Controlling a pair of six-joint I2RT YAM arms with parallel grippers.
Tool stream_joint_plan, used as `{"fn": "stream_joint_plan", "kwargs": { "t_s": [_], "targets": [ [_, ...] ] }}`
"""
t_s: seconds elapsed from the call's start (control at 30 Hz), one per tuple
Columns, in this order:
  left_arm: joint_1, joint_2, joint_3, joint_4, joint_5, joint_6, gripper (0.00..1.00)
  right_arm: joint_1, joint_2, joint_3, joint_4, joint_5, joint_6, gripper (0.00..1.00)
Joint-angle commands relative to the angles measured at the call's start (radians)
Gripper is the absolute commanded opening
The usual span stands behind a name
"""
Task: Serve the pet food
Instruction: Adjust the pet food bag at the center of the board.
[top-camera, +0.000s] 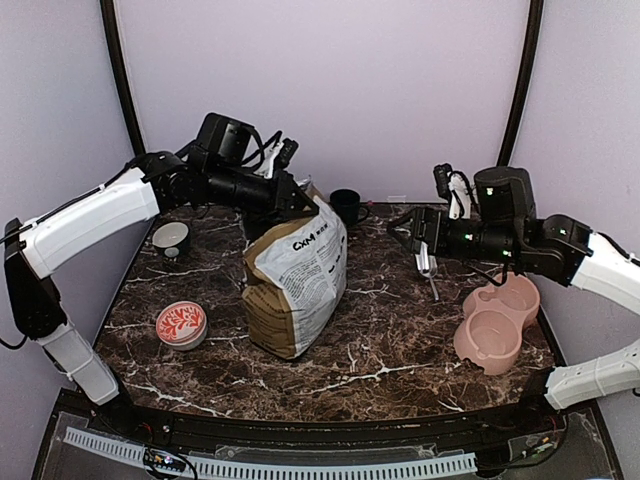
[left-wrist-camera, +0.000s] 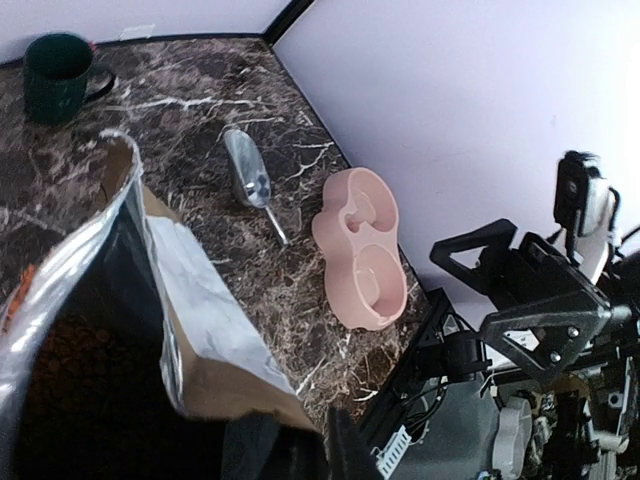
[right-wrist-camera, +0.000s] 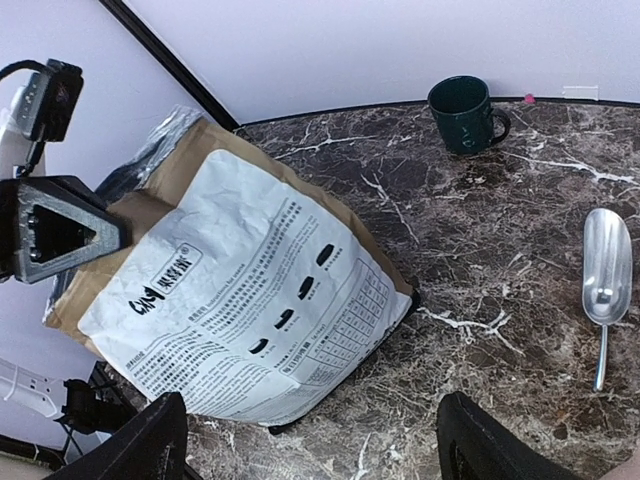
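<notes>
The tan-and-white paper bag (top-camera: 295, 280) stands upright mid-table with its top open. My left gripper (top-camera: 305, 203) is at the bag's top rim, shut on the tan edge (left-wrist-camera: 270, 400). In the left wrist view the foil-lined mouth gapes, and the pet food (left-wrist-camera: 60, 350) shows dimly as dark reddish-brown bits inside. My right gripper (top-camera: 405, 228) hovers open to the right of the bag; its two fingers (right-wrist-camera: 130, 445) stand wide apart over bare marble before the bag's base (right-wrist-camera: 250, 320). The pink double bowl (top-camera: 470, 345) sits at the near right, holding nothing.
A metal scoop (top-camera: 428, 266) lies on the marble between the bag and the pink bowl. A dark green mug (top-camera: 346, 205) stands at the back. A grey bowl (top-camera: 171, 238) and a red-patterned bowl (top-camera: 181, 324) sit at the left.
</notes>
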Motion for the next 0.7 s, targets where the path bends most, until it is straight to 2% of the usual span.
{"fn": "stream_joint_plan", "kwargs": {
  "t_s": [0.0,0.27,0.43,0.67],
  "targets": [
    [-0.010,-0.091,0.157,0.072,0.041,0.063,0.16,-0.003,0.001,0.069,0.044,-0.010,0.001,0.86],
    [-0.010,-0.088,0.362,-0.293,-0.284,0.261,0.46,-0.001,0.147,0.306,-0.041,-0.093,-0.017,0.86],
    [-0.010,-0.075,0.376,-0.435,-0.388,0.321,0.50,0.033,0.314,0.522,-0.196,-0.076,-0.019,0.84],
    [-0.012,-0.072,0.309,-0.452,-0.406,0.345,0.52,0.151,0.551,0.809,-0.404,0.065,-0.056,0.83]
  ]
}}
